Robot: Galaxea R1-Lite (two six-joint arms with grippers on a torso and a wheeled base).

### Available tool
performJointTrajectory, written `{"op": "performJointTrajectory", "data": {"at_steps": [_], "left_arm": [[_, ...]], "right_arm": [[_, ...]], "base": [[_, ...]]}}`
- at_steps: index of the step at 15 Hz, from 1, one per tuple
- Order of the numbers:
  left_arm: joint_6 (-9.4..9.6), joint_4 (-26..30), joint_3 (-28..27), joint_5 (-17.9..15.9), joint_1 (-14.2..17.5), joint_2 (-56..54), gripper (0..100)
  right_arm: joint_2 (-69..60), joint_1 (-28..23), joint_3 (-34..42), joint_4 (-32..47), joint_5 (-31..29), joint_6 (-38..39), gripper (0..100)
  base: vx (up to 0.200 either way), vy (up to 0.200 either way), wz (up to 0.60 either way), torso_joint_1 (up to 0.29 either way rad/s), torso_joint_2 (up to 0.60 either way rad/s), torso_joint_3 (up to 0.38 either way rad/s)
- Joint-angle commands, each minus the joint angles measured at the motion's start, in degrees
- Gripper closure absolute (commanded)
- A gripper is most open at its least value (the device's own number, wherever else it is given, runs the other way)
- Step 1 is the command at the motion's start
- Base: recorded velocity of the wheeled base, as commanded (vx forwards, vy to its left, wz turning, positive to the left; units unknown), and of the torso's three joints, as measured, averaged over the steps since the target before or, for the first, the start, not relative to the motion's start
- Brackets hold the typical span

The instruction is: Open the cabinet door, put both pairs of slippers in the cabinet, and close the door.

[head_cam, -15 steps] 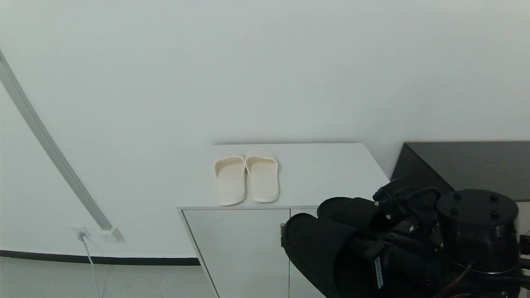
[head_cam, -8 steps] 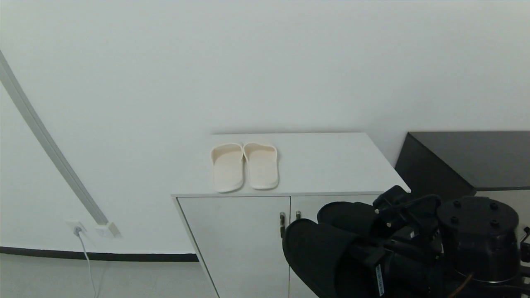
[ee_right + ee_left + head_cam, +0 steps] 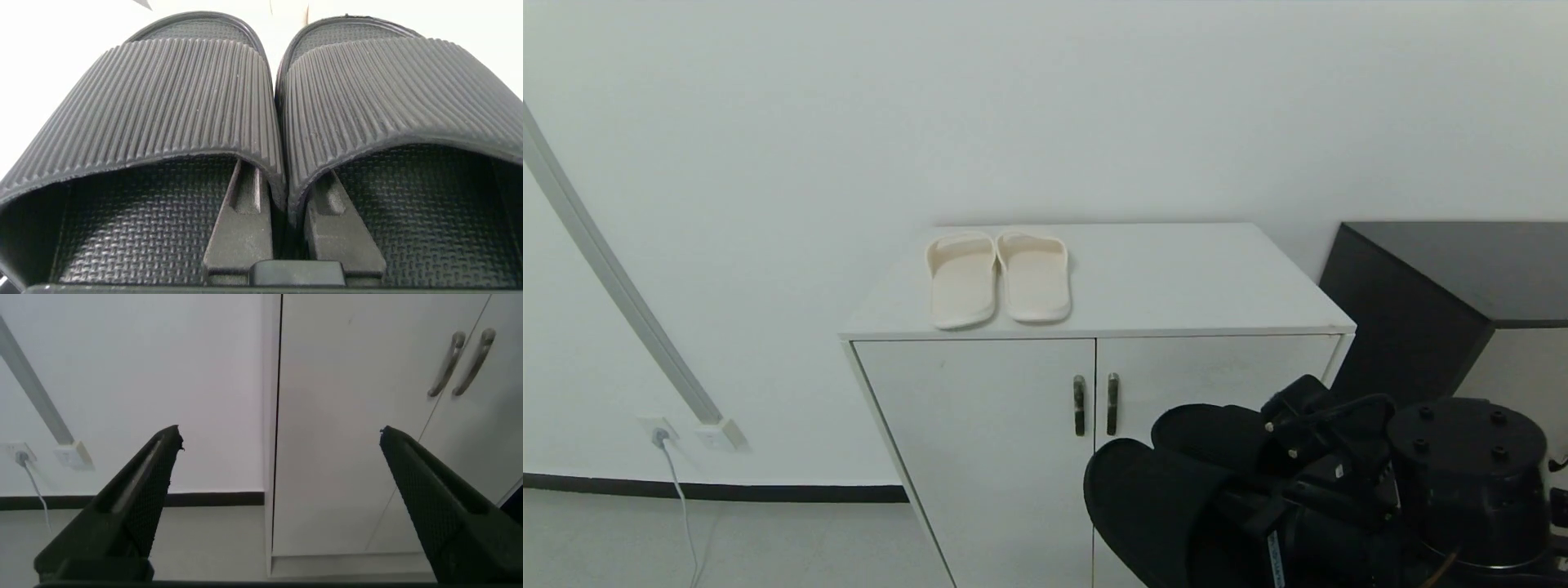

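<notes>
A white cabinet (image 3: 1176,286) stands against the wall with both doors shut, its two dark handles (image 3: 1079,405) side by side at the middle. A cream pair of slippers (image 3: 998,278) lies on its top, toward the left. In front of the right door, low down, my right gripper (image 3: 284,200) is shut on the touching inner sides of a black pair of slippers (image 3: 1168,490), one finger (image 3: 241,220) inside each slipper. My left gripper (image 3: 279,434) is open and holds nothing. It faces the left door (image 3: 359,441) near the cabinet's left edge, with the handles (image 3: 462,363) off to one side.
A black piece of furniture (image 3: 1454,278) stands just right of the cabinet. On the wall to the left are a slanted grey conduit (image 3: 605,269) and a socket with a cable (image 3: 658,433) hanging to the grey floor (image 3: 727,539).
The head camera has shifted: the cabinet and cream slippers sit higher in the picture and both door handles have come into sight. The right gripper still holds the black slippers.
</notes>
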State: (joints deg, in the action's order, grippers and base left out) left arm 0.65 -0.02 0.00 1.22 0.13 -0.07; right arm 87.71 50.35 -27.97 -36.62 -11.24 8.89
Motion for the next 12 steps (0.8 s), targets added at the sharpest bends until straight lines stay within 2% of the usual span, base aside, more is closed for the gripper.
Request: {"op": "performJointTrajectory", "data": {"at_steps": [1,12], "left_arm": [[-0.03,0.0,0.0,0.0,0.0,0.1,0],[-0.12,0.0,0.0,0.0,0.0,0.1,0]], "right_arm": [[0.1,0.0,0.0,0.0,0.0,0.0,100],[0.8,0.3,1.2,-0.9,0.2,-0.1,100]], "base": [[0.0,0.0,0.0,-0.198,0.53,0.32],[0.0,0.0,0.0,-0.159,0.49,0.328]]}}
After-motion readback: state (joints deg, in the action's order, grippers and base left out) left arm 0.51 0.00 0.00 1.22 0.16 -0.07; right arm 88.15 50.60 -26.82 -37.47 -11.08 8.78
